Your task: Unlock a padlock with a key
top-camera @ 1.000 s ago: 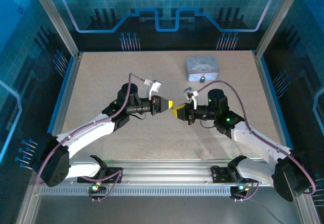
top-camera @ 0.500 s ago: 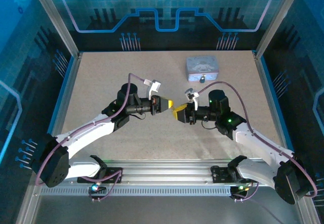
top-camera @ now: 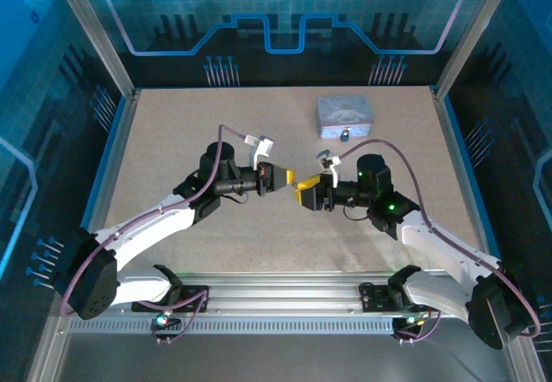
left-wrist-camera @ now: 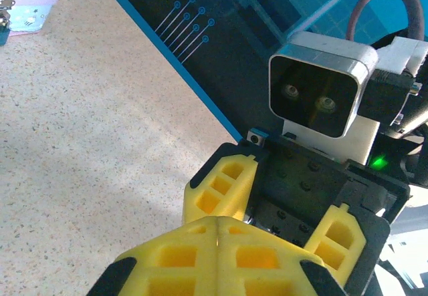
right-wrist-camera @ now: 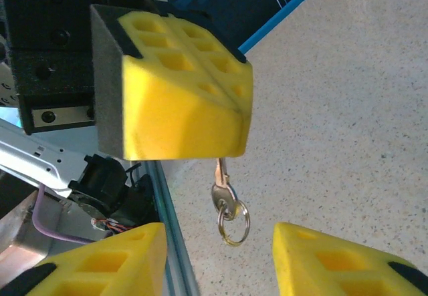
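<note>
Left gripper: mid-table, a little left of centre, yellow fingers pressed flat together, tips pointing right. From the right wrist view, the key is pinched in the seam between those fingers. Its blade goes up into the grip and its bow hangs below. A small key ring dangles from the bow, free of everything.

Right gripper: just right of the left one, tips facing it, nearly nose to nose. Jaws stand apart and hold nothing. In its own wrist view its two yellow fingers sit either side of the hanging key and ring, with clear gaps and no contact.

Tin box: far right part of the table, well apart from both grippers, lying flat, embossed lid up.

Padlock: tiny, dark, at the middle of the box's near edge. Too small to tell how the shackle stands.
</note>
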Controlling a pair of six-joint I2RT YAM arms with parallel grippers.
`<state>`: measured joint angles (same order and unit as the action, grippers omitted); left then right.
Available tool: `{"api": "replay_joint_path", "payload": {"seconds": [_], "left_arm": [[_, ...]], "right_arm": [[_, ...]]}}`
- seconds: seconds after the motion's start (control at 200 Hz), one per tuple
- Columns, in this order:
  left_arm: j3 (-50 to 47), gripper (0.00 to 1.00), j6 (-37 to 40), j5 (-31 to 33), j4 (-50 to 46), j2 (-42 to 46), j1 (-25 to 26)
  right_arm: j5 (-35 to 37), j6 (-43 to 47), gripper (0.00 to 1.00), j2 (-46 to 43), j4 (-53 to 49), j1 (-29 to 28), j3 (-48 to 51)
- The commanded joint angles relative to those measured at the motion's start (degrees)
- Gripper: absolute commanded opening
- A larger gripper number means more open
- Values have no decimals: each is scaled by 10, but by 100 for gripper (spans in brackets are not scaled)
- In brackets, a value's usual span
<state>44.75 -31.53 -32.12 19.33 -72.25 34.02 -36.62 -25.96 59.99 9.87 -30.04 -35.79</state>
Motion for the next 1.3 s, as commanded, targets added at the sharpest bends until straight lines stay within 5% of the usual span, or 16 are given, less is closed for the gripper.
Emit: {"api": "replay_joint_path", "payload": {"seconds": [0.0, 0.985, 1.291], "left_arm": [[6, 0, 8, 11, -8, 17, 0], [10, 0, 9, 10, -14, 11, 0], [8, 0, 9, 11, -14, 12, 0]], "right_arm": [[-6, 0, 49, -26, -10, 12, -2], [-27, -41, 39, 49, 74, -6, -15], [-23, -44, 28, 51, 82, -7, -16]]}}
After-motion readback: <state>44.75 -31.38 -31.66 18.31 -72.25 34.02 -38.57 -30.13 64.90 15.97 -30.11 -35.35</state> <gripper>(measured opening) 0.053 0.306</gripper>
